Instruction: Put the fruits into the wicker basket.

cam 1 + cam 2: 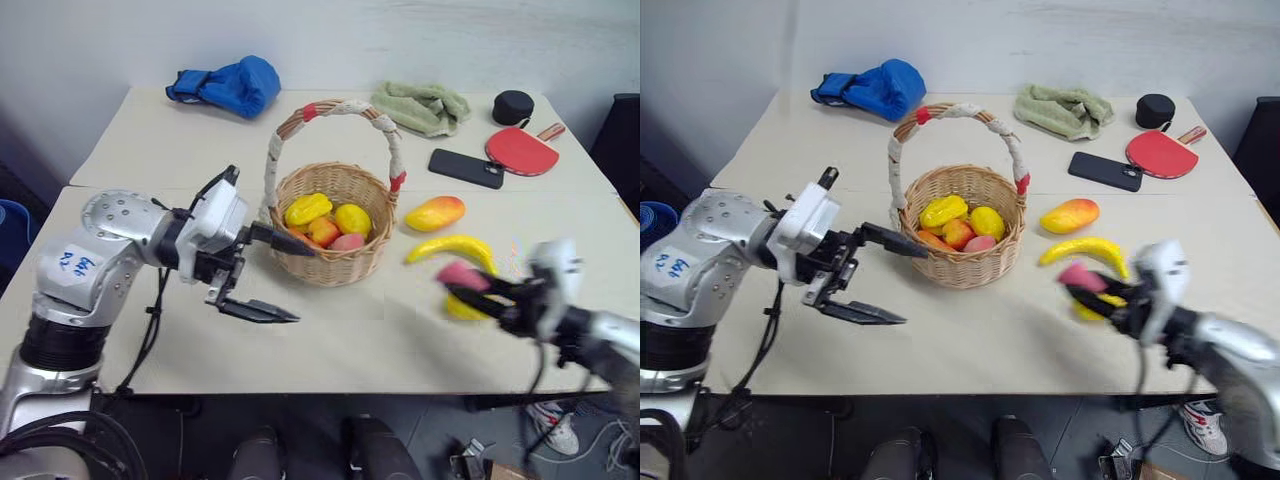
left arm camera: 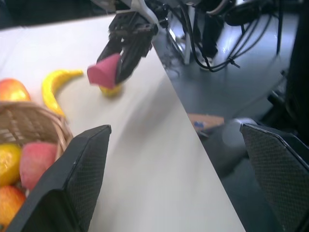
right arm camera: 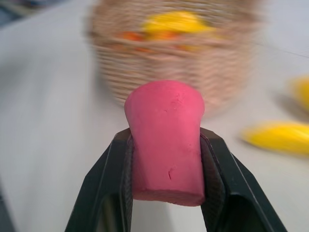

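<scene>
Two grippers flank the wicker basket [image 1: 335, 225]. Left gripper [image 1: 285, 275], jaws wide and empty, sits beside it. Right of it lie mango [image 1: 435, 213] and banana [image 1: 452, 248], long axis sideways, nearest the right gripper [image 3: 166, 193], which clamps a pink block [image 3: 165, 145].

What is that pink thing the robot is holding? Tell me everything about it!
The pink block is a small, stubby piece that looks like soft foam or rubber, matte and plain pink. It flares a little wider at one end, and its surface has tiny dents. The right tool pinches it between two black fingers, one on each side. It is held up off the table, near the banana, pointing toward the wicker basket.
</scene>
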